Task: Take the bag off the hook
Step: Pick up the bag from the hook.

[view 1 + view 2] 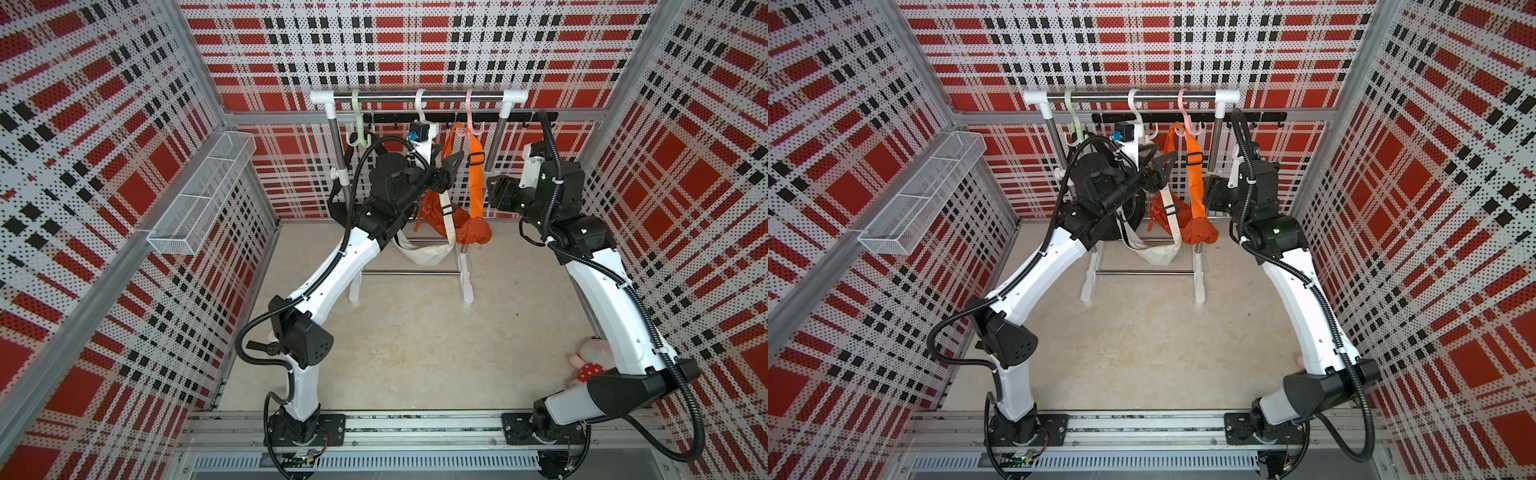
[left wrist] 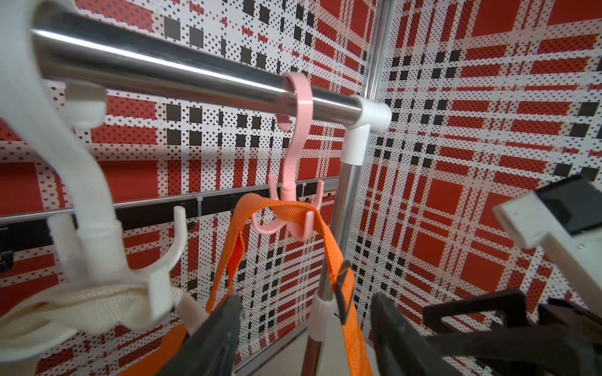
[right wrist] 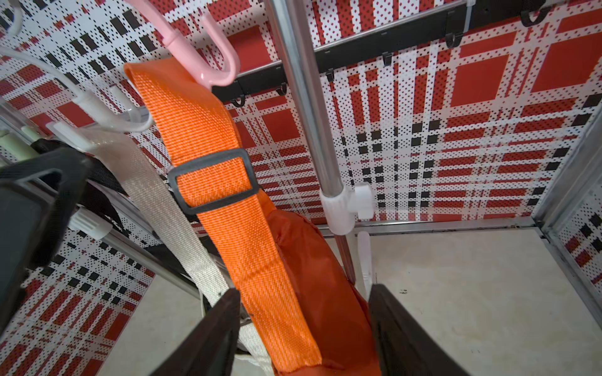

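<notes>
An orange bag (image 1: 469, 230) (image 1: 1196, 232) hangs by its strap (image 3: 208, 130) from a pink hook (image 1: 471, 120) (image 2: 293, 208) on the rack's steel rail (image 1: 386, 97). My left gripper (image 1: 451, 168) (image 2: 306, 325) is up beside the strap from the left. It is open, and one leg of the strap (image 2: 345, 312) runs between its fingers untouched. My right gripper (image 1: 492, 187) (image 3: 304, 325) comes in from the right, lower down. It is open around the strap and the top of the bag body, not pinching them.
A cream bag (image 1: 428, 253) hangs from a white hook (image 1: 420, 110) just left of the orange one. A green hook (image 1: 357, 129) holds a black bag (image 1: 336, 199) behind my left arm. A wire basket (image 1: 199, 195) is on the left wall. A plush toy (image 1: 590, 361) lies by the right arm.
</notes>
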Tool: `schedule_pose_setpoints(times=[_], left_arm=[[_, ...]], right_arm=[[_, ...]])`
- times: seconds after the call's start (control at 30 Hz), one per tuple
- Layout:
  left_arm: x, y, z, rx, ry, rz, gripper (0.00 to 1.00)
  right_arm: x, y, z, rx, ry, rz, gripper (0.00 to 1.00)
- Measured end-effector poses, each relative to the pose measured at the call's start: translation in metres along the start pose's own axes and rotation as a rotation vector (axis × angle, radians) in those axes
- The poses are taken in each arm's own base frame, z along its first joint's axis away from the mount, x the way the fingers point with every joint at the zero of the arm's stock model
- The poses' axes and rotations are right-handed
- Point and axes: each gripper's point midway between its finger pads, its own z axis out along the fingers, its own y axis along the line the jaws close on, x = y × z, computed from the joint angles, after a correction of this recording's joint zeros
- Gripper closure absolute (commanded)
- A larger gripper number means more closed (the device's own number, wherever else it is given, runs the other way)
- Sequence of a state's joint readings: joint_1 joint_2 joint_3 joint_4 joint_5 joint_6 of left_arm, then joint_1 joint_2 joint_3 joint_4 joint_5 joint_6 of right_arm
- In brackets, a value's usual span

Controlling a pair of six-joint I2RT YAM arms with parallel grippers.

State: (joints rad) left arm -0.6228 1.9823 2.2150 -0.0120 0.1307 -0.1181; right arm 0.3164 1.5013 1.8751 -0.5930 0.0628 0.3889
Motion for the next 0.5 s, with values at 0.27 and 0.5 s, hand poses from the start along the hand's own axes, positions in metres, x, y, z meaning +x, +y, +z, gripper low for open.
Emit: schedule_pose_setpoints(times=[0.27,0.5], left_arm=[[0.022,0.029,0.025,-0.08,-0.002,-0.001,0.42],[0.031,0.058,0.035,-0.131,-0.042,-0.006,0.43]], right_arm=[[-0.009,0.019,0.002,-0.058,-0.038,-0.018,0.33],[-0.004,0.039,0.013,-0.099,-0.076,-0.057,0.29]])
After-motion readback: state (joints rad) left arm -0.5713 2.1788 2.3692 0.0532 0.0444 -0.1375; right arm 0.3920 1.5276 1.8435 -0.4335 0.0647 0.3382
